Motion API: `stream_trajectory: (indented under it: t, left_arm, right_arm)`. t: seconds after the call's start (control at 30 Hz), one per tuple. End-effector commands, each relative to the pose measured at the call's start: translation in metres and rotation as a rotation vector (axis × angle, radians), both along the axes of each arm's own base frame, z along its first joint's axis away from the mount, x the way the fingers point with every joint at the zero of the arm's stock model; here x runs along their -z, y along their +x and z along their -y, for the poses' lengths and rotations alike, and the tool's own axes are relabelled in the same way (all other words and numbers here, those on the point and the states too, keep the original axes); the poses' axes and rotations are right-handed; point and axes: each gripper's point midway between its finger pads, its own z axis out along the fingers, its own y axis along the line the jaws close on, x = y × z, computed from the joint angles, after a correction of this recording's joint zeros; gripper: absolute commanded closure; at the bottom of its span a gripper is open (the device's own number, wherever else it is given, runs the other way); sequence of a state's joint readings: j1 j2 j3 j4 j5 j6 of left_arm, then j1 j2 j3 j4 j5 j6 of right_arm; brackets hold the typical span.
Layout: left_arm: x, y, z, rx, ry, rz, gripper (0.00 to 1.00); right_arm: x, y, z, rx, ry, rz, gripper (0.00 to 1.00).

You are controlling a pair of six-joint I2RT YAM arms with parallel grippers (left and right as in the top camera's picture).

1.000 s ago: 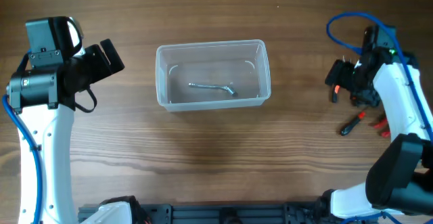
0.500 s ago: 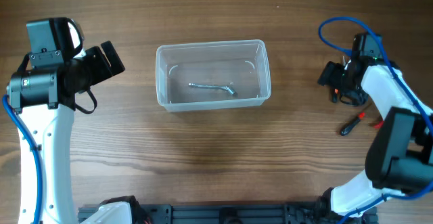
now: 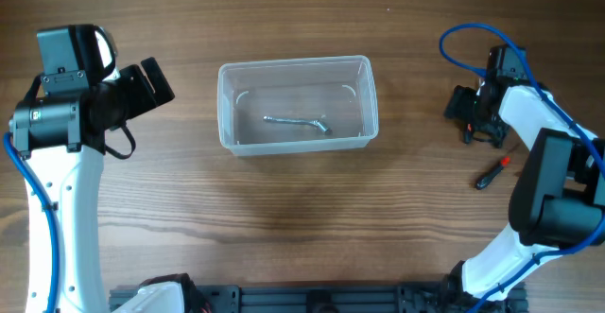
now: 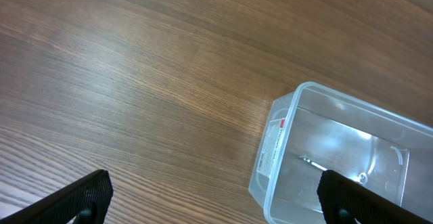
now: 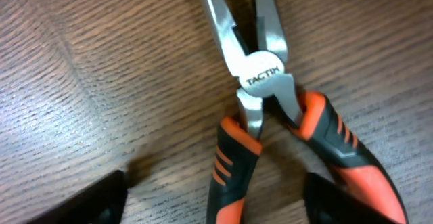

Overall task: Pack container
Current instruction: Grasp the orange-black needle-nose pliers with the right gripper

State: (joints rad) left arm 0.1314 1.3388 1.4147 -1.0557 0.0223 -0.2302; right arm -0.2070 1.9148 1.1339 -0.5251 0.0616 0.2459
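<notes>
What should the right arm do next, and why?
Probably shut the right gripper on the pliers: its jaws are open at the orange handles, the pliers lie loose on the table, and the container holds only one metal tool.

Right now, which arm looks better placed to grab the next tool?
Right. The right gripper, open, is down at the orange-handled pliers; the left gripper hovers beside the container, with no loose tool near it.
</notes>
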Motion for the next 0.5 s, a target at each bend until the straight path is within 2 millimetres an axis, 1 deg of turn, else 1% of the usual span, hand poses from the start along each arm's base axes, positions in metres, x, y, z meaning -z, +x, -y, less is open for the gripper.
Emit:
stream_trajectory:
  t: [0.0,0.03,0.07,0.1,0.17,0.3,0.4,0.47]
  left_arm:
    - [0.0021,-0.0005,0.0004,-0.01,-0.018,-0.007,0.0]
    - [0.0021,-0.0005,0.0004,-0.01,-0.018,-0.007,0.0]
    - [0.0023,-0.0008,0.0005,-0.01,-0.018,-0.009,0.0]
    - [0.0026,-0.0013,0.0005,-0.01,-0.018,-0.011,0.0]
    - [0.0031,-0.0021,0.0007,-0.009,-0.019,-0.015,0.0]
    - [0.0044,-0.0041,0.0009,-0.01,-0.019,-0.025,0.0]
    - [0.0045,-0.0042,0.0009,-0.01,-0.02,-0.025,0.0]
    - [0.0045,-0.0042,0.0009,-0.01,-0.02,-0.025,0.0]
  right_arm:
    - [0.0413,-0.0209,-0.0273,-0.03,0.143,-0.099,0.4]
    - [0.0413,-0.0213,-0.0274,-0.031,0.144,-0.1,0.53]
    - [0.0413,-0.0215,-0.0275,-0.03,0.144,-0.101,0.6]
    - [0.0415,-0.0222,-0.0276,-0.03,0.145,-0.104,0.65]
    - [0.0415,-0.0225,-0.0277,-0.031,0.145,-0.105,0.66]
    - [0.0416,-0.0236,-0.0279,-0.031,0.146,-0.11,0.85]
    - [0.0417,-0.0238,-0.0282,-0.031,0.147,-0.111,0.87]
    - [0.0417,-0.0238,-0.0284,-0.031,0.148,-0.111,0.96]
